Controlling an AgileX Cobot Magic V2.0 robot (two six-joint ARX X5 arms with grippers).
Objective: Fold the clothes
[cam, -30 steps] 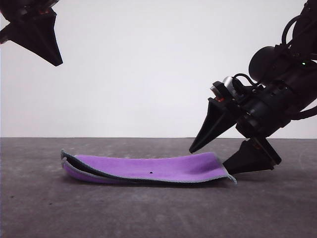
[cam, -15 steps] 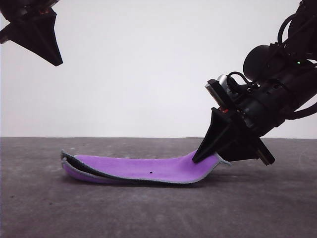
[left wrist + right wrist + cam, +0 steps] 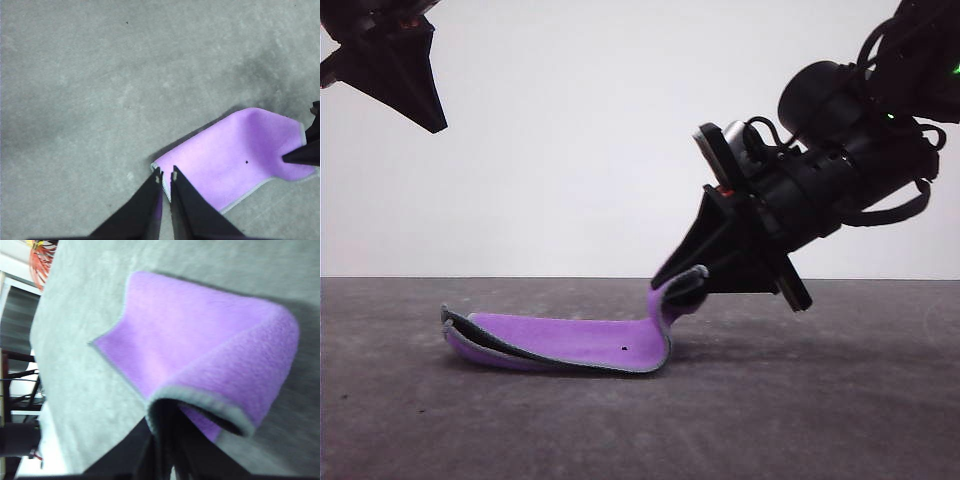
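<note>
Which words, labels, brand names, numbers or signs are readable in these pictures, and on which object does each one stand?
None can be read.
The cloth shows plain purple with a pale stitched edge and one small dark speck, no label.
The right gripper, shut on the cloth's edge, and the left gripper are plain black, with no print visible.
The grey table bears no marking.

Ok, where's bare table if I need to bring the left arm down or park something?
Bare table lies in front of the cloth and to its right, below the right gripper. Another bare stretch runs left of the cloth, under the raised left gripper. Crowded: the cloth's lifted right edge, which the right gripper pinches.
</note>
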